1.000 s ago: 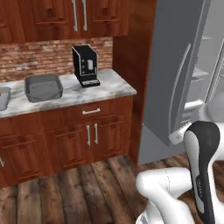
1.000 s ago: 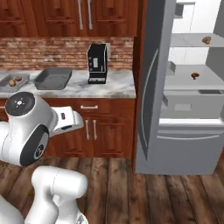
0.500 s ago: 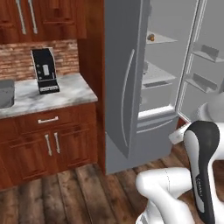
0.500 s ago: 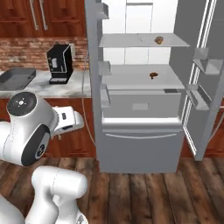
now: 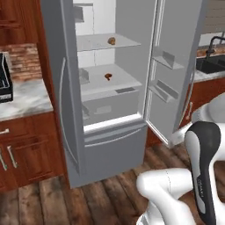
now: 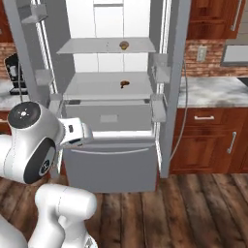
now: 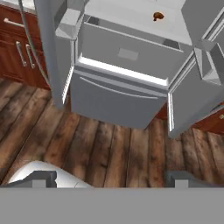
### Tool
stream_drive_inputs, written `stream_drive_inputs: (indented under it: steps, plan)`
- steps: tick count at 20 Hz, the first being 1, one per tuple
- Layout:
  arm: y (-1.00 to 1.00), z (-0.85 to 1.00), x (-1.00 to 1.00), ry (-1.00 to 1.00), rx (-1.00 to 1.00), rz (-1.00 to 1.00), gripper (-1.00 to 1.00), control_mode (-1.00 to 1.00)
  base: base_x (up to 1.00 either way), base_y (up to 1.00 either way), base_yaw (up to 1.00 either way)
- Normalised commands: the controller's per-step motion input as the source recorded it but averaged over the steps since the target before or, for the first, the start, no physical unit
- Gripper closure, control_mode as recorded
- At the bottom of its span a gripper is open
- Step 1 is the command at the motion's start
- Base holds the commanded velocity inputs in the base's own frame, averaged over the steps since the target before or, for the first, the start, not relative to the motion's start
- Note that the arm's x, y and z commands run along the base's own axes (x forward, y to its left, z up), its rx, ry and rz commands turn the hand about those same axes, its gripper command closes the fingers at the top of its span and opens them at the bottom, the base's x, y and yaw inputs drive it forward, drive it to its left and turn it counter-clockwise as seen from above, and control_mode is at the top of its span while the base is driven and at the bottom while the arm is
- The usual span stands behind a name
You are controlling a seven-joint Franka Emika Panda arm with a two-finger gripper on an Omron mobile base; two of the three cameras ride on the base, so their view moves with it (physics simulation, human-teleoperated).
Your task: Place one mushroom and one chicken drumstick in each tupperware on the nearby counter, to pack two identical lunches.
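Note:
An open pale grey fridge point(image 5: 110, 132) stands in front of me. On its upper shelf sits a small tan mushroom point(image 5: 111, 41) point(image 6: 124, 46). A reddish-brown chicken drumstick point(image 5: 108, 77) point(image 6: 124, 84) point(image 7: 158, 16) lies on the middle shelf. My gripper point(image 7: 111, 178) hangs low over the wood floor, well short of the fridge, open and empty, with its fingertips point(image 7: 43, 177) far apart. The marble counter point(image 5: 22, 99) point(image 6: 215, 91) runs on both sides of the fridge. The tupperware are out of view.
Both fridge doors point(image 5: 176, 66) swing outward with small door bins. The freezer drawer point(image 7: 116, 100) below is closed. A black coffee machine point(image 5: 4, 79) stands on the left counter; a dark sink and tap point(image 5: 213, 59) lie at the right. Wood floor point(image 7: 109, 148) lies ahead.
The base has turned right: the counter and coffee machine slid off to the left and the open fridge now fills the middle. The gripper stays open.

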Motion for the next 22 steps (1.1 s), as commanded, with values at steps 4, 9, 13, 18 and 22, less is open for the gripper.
stream_drive_inputs:
  steps: [4,9,13,18,22]
  plan:
    - [0.00,0.00,0.00,0.00,0.00,0.00,-1.00,1.00,0.68,-0.64,0.00]
    - [0.00,0.00,0.00,0.00,0.00,0.00,-1.00,1.00,0.83,-0.04,0.12]
    - [0.00,0.00,0.00,0.00,0.00,0.00,-1.00,1.00,0.72,0.00,0.14]
    - [0.00,0.00,0.00,0.00,0.00,0.00,-1.00,1.00,0.42,-0.13,0.02]
    - [0.00,0.00,0.00,0.00,0.00,0.00,-1.00,1.00,0.28,-0.27,0.00]
